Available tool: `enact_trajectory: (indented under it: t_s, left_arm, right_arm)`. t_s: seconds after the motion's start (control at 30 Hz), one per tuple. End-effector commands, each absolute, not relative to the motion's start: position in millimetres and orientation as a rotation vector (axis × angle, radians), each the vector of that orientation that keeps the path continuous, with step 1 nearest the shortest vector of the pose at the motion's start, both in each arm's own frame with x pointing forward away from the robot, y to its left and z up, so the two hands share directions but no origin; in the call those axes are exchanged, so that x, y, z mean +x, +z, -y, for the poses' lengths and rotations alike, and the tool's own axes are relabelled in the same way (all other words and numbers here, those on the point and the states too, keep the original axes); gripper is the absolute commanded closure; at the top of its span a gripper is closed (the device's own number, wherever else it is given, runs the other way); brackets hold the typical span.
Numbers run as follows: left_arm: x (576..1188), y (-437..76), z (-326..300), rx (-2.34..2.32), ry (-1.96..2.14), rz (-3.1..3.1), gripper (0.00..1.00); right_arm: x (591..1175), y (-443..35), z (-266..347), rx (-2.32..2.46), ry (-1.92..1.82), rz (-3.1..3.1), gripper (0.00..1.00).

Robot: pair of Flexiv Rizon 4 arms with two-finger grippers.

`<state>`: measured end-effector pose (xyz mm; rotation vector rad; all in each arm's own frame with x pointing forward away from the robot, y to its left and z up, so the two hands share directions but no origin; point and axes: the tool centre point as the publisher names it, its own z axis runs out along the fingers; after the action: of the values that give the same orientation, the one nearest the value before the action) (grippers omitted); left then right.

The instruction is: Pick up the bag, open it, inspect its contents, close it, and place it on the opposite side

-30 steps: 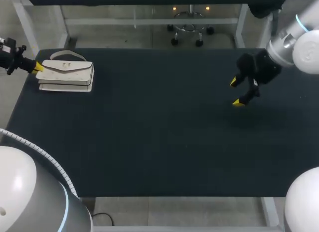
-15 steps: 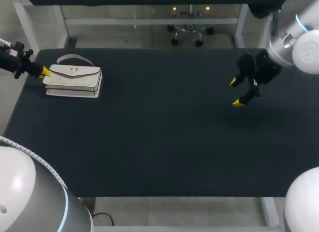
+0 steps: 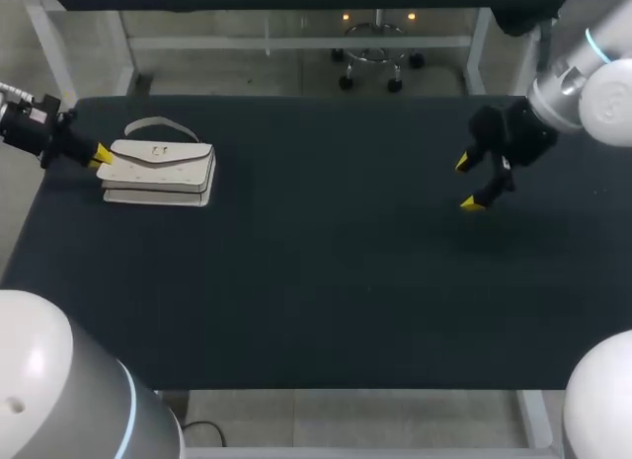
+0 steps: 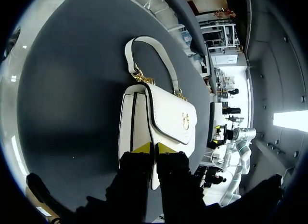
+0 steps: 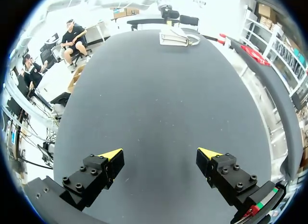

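Your left hand (image 3: 99, 155) sits low at the left end of the table (image 3: 326, 281), clenched on the near end of the white bag (image 3: 158, 168). In the left wrist view the two yellow fingertips (image 4: 142, 148) stand close together with a thin white edge of the bag pinched between them, so you have hold of it by that end. The bag lies flat on the table near its far left corner, flap side up, with its curved handle (image 3: 158, 125) lying on the table toward the far edge. From the left wrist you can see the flap closed, with a small gold clasp (image 4: 185, 120) on it and gold links where the handle joins the body. Your right hand (image 3: 467, 183) hangs over the right side of the table, well apart from the bag, its fingers spread wide with nothing between them. From the right wrist the bag shows small, far ahead of the released fingers at the other end of the dark table.
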<state>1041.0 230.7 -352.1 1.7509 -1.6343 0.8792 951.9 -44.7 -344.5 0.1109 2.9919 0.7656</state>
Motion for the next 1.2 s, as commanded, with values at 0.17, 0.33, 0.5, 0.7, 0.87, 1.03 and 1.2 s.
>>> enact_trajectory:
  t_s: [0.17, 0.33, 0.5, 0.7, 0.87, 1.03, 1.2]
  left_arm:
    - [1030.2, -349.7, -224.8, 1.859, 1.015, 1.613, 1.0]
    - [1030.2, -349.7, -224.8, 1.859, 1.015, 1.613, 1.0]
    - [1030.2, -349.7, -224.8, 1.859, 1.015, 1.613, 1.0]
    - [1023.1, -348.7, -214.6, 1.862, 1.034, 1.613, 1.0]
    - [1006.8, -348.2, -193.8, 1.82, 1.04, 1.601, 1.0]
    - [991.1, -347.5, -169.6, 1.815, 1.044, 1.592, 1.0]
    - [974.2, -352.4, -148.1, 1.864, 1.104, 1.534, 1.0]
  right_arm:
    - [951.6, -345.2, 45.1, 0.109, 0.769, -2.989, 0.0]
    - [951.6, -345.2, 45.1, 0.109, 0.769, -2.989, 0.0]
    - [951.6, -345.2, 45.1, 0.109, 0.769, -2.989, 0.0]
    - [951.6, -345.2, 45.1, 0.109, 0.769, -2.989, 0.0]
    - [951.6, -345.2, 45.1, 0.109, 0.769, -2.989, 0.0]
    - [951.6, -345.2, 45.1, 0.109, 0.769, -2.989, 0.0]
    - [951.6, -345.2, 45.1, 0.109, 0.769, -2.989, 0.0]
